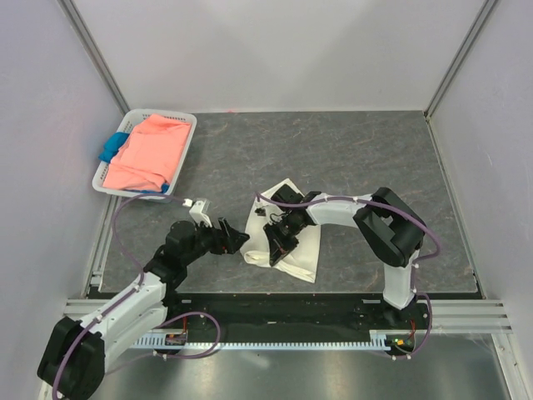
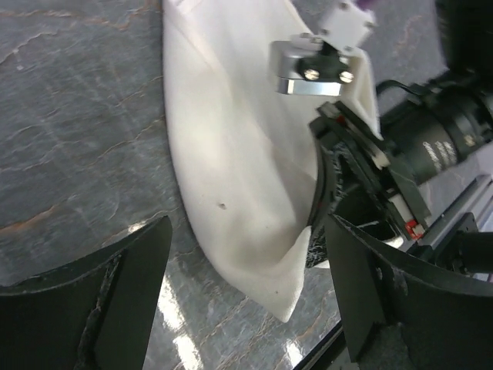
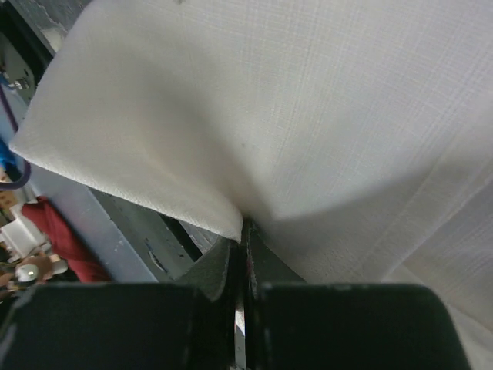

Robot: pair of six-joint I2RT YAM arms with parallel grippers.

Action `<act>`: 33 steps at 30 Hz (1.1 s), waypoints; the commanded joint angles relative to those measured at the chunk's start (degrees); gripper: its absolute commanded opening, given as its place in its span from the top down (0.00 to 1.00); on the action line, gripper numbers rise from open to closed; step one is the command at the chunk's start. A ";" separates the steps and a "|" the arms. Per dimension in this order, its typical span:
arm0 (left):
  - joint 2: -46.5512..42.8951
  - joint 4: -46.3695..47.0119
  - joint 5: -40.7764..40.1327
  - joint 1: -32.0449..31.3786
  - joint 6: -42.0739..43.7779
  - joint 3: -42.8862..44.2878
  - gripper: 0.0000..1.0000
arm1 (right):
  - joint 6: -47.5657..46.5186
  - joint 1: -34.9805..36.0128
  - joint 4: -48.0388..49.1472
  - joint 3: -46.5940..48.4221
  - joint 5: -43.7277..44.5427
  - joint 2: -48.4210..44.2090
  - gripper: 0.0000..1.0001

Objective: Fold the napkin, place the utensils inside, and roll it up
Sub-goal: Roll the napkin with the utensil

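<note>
The napkin [image 1: 304, 250] lies folded on the dark stone-patterned table [image 1: 358, 150], near the middle and toward the near edge, with one corner pointing far and its long side running near-right. The table has bare surface to the far side and to the right of the cloth. Pale walls close it in at the left, far and right sides, and a metal rail runs along the near edge.

At the far left corner sits a white slotted basket [image 1: 185, 125]. It holds a salmon-pink cloth [image 1: 150, 154], with a blue cloth [image 1: 111, 148] showing at its left.

The right gripper [image 1: 273, 257] reaches in from the right over the napkin's left part. In the right wrist view its fingers are clenched [image 3: 243, 247] on a raised fold of the napkin [image 3: 308, 116].

The left gripper [image 1: 236, 239] sits just left of the napkin's near-left edge. In the left wrist view it is spread wide [image 2: 246, 223] and grasps nothing, and the napkin's [image 2: 231, 154] near corner lies between its fingers.

White printing on a black barrel of the right arm is too blurred to read.
</note>
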 commanded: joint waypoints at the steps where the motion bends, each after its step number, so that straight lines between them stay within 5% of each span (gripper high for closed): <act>1: 2.80 10.46 3.61 -1.75 5.30 -0.82 0.12 | -0.53 -2.73 -0.81 1.93 -8.91 3.52 1.00; 16: 15.02 17.59 1.87 -11.34 13.56 0.94 0.14 | -0.70 -7.48 -0.72 2.81 -14.20 8.72 1.00; 25: 18.45 13.20 -2.79 -12.48 13.74 3.57 0.47 | -0.18 -8.44 -0.72 3.51 -15.07 9.51 1.00; 33: 22.76 4.59 -6.40 -12.48 12.34 8.05 0.98 | 1.05 -9.32 -0.72 4.13 -15.87 6.62 1.00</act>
